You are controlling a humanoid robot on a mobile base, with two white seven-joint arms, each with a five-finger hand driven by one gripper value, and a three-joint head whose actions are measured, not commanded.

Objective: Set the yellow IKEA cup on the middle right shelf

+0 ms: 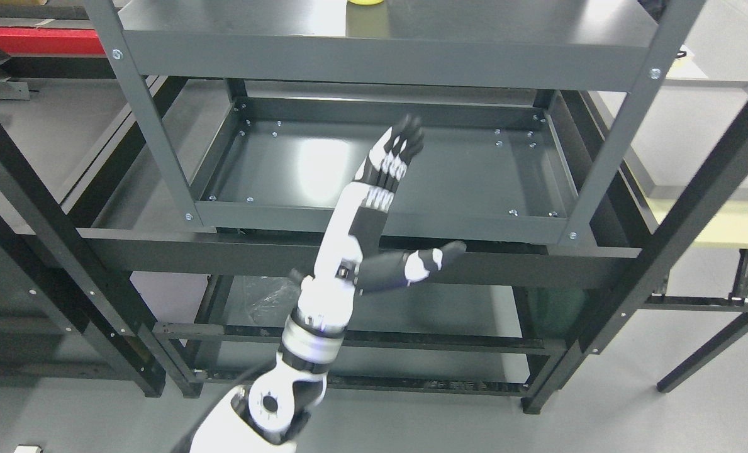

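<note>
No writing can be read anywhere on the grey metal rack (374,63). The yellow cup (365,2) stands on the rack's top shelf, cut off by the picture's upper edge so only its base shows. The left hand (386,182) reaches over the middle shelf (474,182) below, fingers straight, thumb spread, holding nothing.

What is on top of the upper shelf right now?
A yellow object sits on the upper shelf, cut off by the picture's top edge, so its shape cannot be told. The left robot hand holds nothing, fingers spread.
</note>
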